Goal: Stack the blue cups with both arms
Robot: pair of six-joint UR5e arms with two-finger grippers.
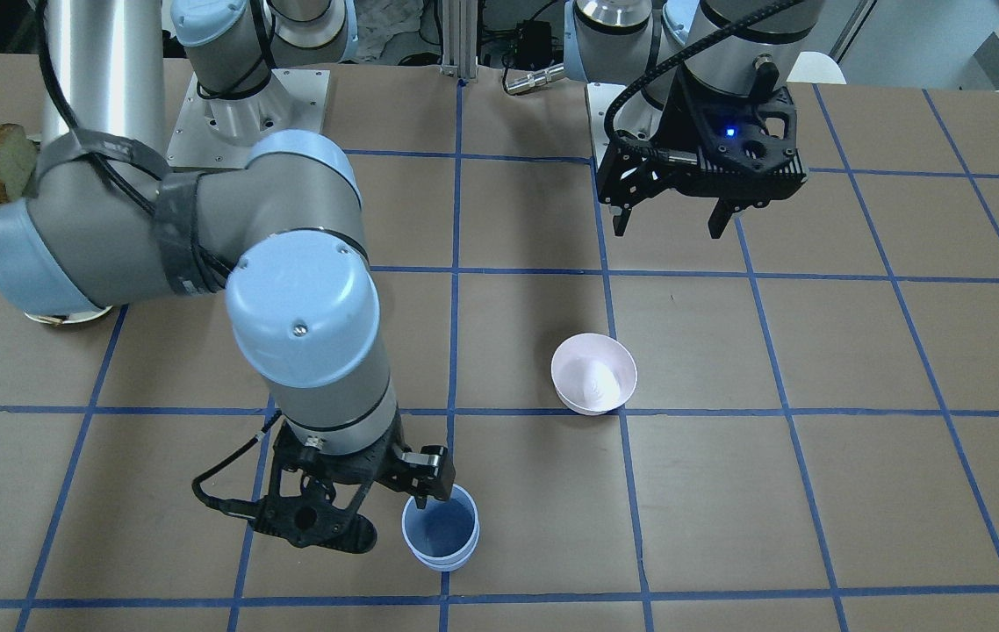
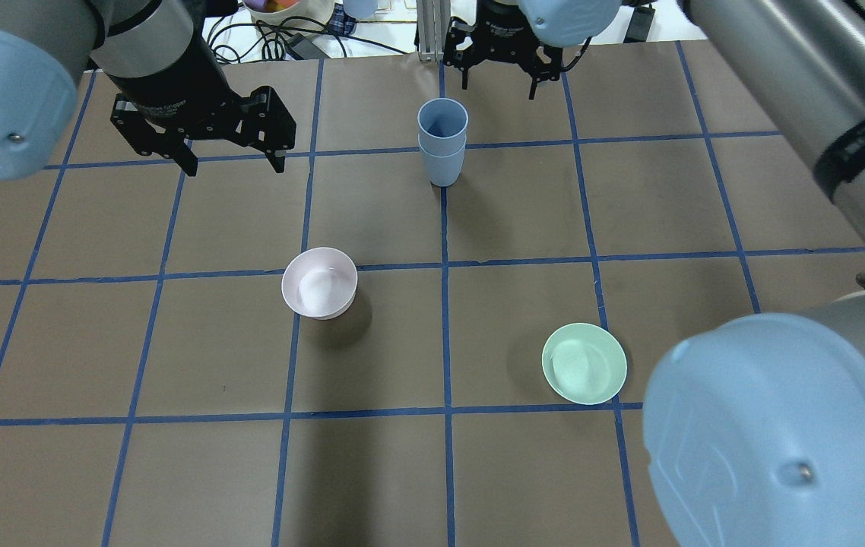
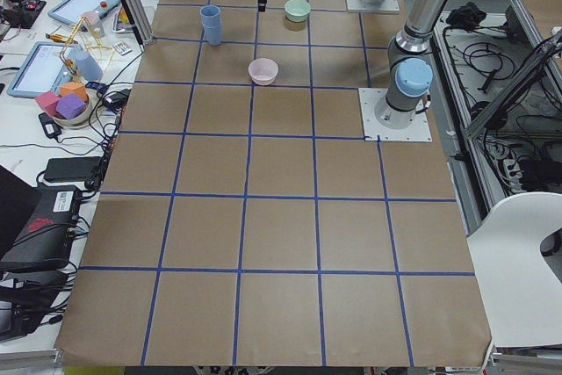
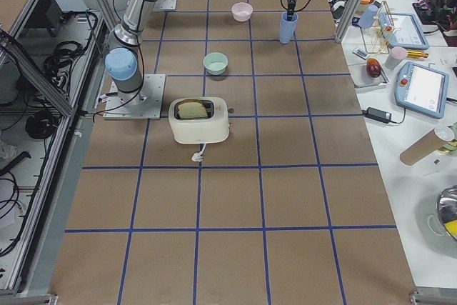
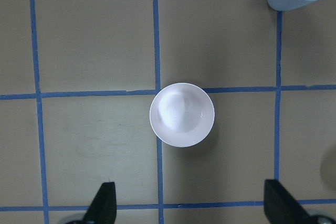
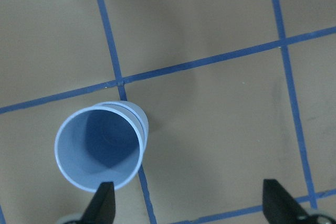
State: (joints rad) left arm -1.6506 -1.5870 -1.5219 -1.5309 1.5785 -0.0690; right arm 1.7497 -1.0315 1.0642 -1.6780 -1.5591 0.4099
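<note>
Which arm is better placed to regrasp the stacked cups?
Right, probably: its open gripper hangs right beside the nested cups, one finger by the rim. The left gripper hovers open but well apart from them.

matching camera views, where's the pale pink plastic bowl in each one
exterior front-facing: pale pink round plastic bowl, just right of centre
overhead exterior: bowl, left of centre
exterior left: bowl, upper middle
exterior right: bowl, top centre
left wrist-mounted: bowl, dead centre
right wrist-mounted: not in it
shared landmark: stacked pale blue plastic cups, in every view
</note>
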